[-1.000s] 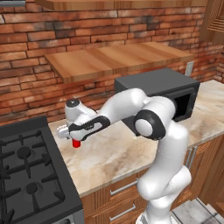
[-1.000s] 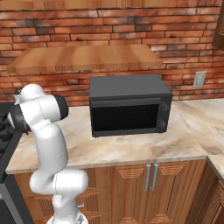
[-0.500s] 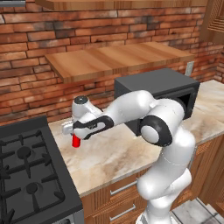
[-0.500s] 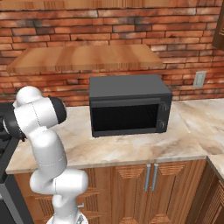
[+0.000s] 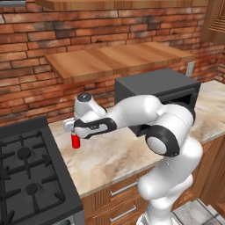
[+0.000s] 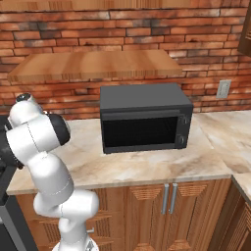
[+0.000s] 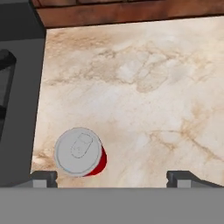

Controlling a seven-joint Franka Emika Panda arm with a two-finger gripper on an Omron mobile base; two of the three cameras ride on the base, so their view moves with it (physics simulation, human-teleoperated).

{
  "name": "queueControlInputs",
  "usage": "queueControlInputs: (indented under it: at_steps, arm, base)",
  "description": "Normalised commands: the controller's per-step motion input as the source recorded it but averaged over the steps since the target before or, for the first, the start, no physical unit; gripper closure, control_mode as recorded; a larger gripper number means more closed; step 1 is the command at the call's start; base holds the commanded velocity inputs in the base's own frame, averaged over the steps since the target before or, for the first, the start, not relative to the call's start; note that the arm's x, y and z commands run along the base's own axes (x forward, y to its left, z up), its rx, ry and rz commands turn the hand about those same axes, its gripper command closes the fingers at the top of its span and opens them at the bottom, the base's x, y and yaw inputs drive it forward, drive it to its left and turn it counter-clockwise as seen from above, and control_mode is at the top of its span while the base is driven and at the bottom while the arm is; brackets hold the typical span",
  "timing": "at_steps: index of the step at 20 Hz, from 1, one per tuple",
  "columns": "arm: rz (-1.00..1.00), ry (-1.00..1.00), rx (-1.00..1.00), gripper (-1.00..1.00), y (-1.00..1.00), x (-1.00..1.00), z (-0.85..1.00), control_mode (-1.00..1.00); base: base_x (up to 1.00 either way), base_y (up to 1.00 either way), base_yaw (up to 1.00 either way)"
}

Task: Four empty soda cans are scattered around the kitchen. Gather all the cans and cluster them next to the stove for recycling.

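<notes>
One soda can (image 5: pixel 75 141) stands upright on the marble bench (image 5: pixel 118 158) in the left base view, close to the right edge of the stove (image 5: pixel 26 176) and below the robot's hand. It shows as a small red cylinder, its upper part hidden behind the hand. The tool (image 5: pixel 71 131) hangs just over it, fingers too hidden by the hand to judge from this side. Behind the arm a dark grey microwave (image 5: pixel 154 90) sits on the bench under a wooden shelf (image 5: pixel 118 59), its door shut.

In the right base view the microwave (image 6: pixel 142 117) faces the camera, door closed, its dark window giving no view of the inside. The white arm (image 6: pixel 41 147) stands at the left, and the bench (image 6: pixel 147 164) runs off to the right.

In the hand view the soda can (image 7: pixel 80 152) is seen from above: a round silver top with its pull tab, and a sliver of red wall at the lower right. It rests on the bench (image 7: pixel 144 87) just beside the stove's dark edge (image 7: pixel 19 100). The tool (image 7: pixel 112 178) is spread wide, the can near its left fingertip (image 7: pixel 43 178) and not gripped.
</notes>
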Motion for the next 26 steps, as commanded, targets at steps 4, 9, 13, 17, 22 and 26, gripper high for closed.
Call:
queueControlInputs:
  at_steps: [4,9,13,17,22,26]
  arm:
    - [0.00,-0.09,0.00,-1.00,0.00,-0.34,0.22,-1.00]
    - [0.00,-0.07,0.00,-1.00,0.00,-0.38,0.24,-1.00]
    - [0.00,-0.04,0.01,-1.00,-0.01,-0.39,0.32,-1.00]
    - [0.00,-0.03,0.03,-1.00,-0.05,-0.40,0.40,-1.00]
    - [0.00,0.00,0.06,-1.00,-0.12,-0.51,0.32,-1.00]
    - [0.00,0.00,0.05,-1.00,-0.18,-0.60,0.21,-1.00]
  base:
    - [0.00,0.00,0.00]
    - [0.00,0.00,0.00]
    - [0.00,0.00,0.00]
    - [0.00,0.00,0.00]
    - [0.00,0.00,0.00]
    - [0.00,0.00,0.00]
